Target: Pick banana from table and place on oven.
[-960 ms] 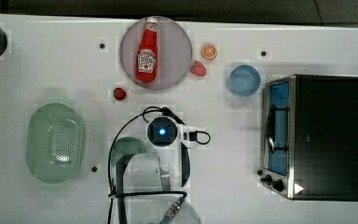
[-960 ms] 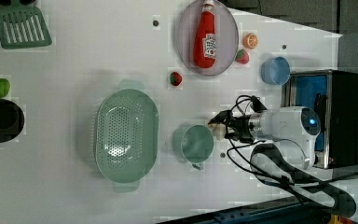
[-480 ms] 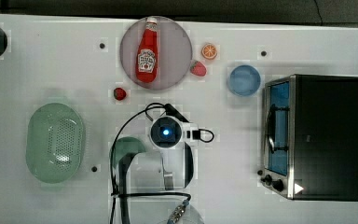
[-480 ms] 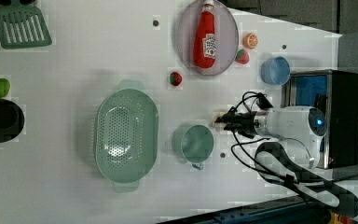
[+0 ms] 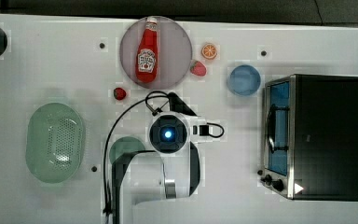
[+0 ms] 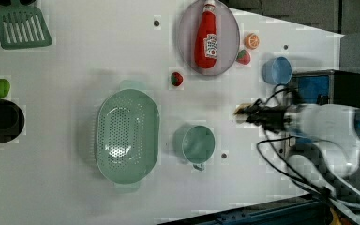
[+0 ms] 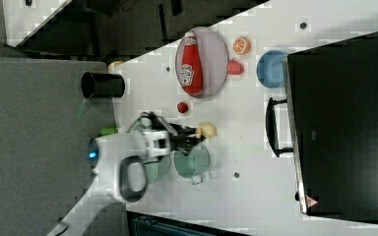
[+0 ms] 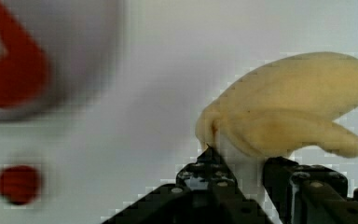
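Observation:
The pale yellow banana [image 8: 289,112] sits pinched between my black fingers, and my gripper [image 8: 240,163] is shut on it. In the right view the banana [image 7: 207,130] sticks out of the gripper [image 7: 197,133] above the green cup [image 7: 192,161]. The left view shows the gripper [image 6: 247,112] holding the banana [image 6: 240,111] over the white table [image 6: 75,56], to the left view's left of the oven [image 6: 342,86]. In the top view my arm [image 5: 168,134] covers the banana, and the oven [image 5: 326,135] stands at the top view's right.
A ketchup bottle [image 5: 147,53] lies on a grey plate [image 5: 177,46]. Near it are an orange slice [image 5: 209,51], two strawberries [image 5: 197,68] [image 5: 119,93] and a blue bowl [image 5: 244,80]. A green colander [image 5: 55,142] lies at the top view's left.
My fingers have closed on the banana. The arm has moved with it away from the green cup, toward the left view's right and the oven.

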Controlling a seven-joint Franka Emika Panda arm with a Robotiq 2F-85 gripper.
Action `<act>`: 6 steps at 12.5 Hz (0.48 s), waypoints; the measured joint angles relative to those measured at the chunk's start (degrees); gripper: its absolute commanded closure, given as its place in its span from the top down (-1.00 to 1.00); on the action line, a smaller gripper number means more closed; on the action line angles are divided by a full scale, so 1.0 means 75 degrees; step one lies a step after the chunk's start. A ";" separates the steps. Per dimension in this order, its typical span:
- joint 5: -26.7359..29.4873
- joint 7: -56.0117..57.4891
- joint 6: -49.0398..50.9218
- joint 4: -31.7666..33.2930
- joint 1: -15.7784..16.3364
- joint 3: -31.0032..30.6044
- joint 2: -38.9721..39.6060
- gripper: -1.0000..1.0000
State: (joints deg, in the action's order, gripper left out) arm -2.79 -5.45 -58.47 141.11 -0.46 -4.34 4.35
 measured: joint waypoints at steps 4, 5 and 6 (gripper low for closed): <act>0.0305 -0.0014 0.2783 -0.1328 0.0081 0.0212 -0.1896 -0.51; 0.0169 -0.0014 0.3726 -0.1656 0.0126 0.0302 -0.2323 -0.51; 0.0169 -0.0014 0.4642 -0.2014 0.0247 0.0502 -0.2627 -0.51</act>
State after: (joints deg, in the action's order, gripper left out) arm -1.52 -5.56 -23.65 126.01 1.39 -0.57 -15.36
